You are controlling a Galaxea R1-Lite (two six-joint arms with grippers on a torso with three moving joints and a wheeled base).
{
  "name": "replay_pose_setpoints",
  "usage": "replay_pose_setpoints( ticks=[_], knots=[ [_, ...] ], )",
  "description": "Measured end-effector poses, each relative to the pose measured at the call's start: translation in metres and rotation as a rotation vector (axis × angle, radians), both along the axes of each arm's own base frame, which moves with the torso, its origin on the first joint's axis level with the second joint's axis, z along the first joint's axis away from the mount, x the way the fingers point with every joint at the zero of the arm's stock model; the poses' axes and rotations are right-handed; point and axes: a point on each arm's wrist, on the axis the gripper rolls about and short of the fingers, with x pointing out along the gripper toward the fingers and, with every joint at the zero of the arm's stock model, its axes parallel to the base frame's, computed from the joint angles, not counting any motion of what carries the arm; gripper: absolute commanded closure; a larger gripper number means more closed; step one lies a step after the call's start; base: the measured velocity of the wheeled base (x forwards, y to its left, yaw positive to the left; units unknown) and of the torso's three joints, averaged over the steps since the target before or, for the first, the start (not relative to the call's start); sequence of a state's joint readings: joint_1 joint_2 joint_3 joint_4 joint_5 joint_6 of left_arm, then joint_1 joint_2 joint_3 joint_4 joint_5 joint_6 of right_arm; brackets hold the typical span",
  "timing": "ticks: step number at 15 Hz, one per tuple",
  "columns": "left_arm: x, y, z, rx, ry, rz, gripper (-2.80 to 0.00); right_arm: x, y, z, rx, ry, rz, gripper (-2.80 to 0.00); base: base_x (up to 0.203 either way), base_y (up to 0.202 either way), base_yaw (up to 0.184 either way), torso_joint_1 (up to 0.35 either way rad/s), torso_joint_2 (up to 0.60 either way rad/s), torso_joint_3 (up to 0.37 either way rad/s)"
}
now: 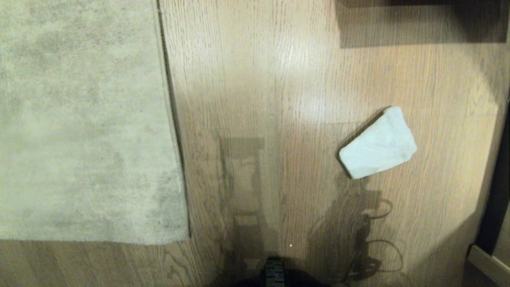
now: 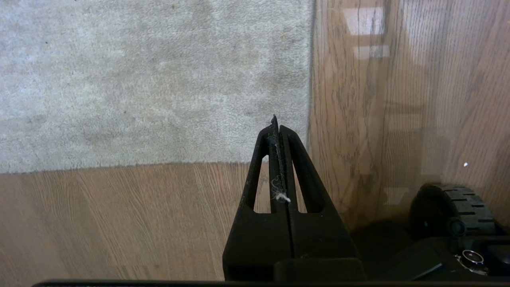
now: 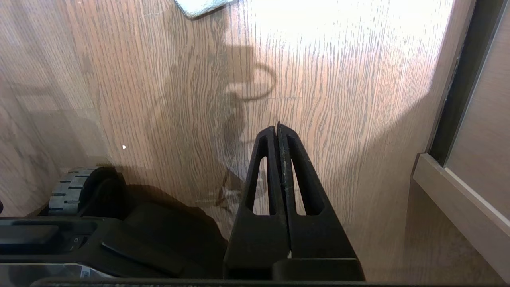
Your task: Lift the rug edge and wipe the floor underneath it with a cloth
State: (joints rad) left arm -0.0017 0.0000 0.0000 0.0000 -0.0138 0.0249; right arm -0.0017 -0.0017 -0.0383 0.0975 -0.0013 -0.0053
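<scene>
Although the task calls for lifting and wiping, nothing appears begun: the rug edge (image 1: 171, 119) lies flat on the floor (image 1: 255, 79) on the robot's left, its near corner down, and the pale cloth (image 1: 377, 143) rests untouched on bare planks well apart from it on the robot's right. The left gripper (image 2: 277, 124) hangs above the floor close to the rug's corner with its fingers pressed together on nothing, and the right gripper (image 3: 277, 129) hangs over bare wood short of the cloth, likewise closed and empty. Picking up the cloth, raising the rug edge and wiping beneath it all seem left to do.
</scene>
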Motion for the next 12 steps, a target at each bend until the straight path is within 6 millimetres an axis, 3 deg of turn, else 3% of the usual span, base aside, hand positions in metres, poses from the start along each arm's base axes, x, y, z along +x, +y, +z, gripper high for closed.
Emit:
replay_pose_setpoints(
  ticks=[12],
  knots=[
    [0.0000,0.0000,0.0001,-0.016,-0.001,0.000,0.00,0.0000,0.0000,0.0000,0.000,0.001,0.000,0.00,0.000,0.000,0.000,0.000,0.00,0.000]
  ],
)
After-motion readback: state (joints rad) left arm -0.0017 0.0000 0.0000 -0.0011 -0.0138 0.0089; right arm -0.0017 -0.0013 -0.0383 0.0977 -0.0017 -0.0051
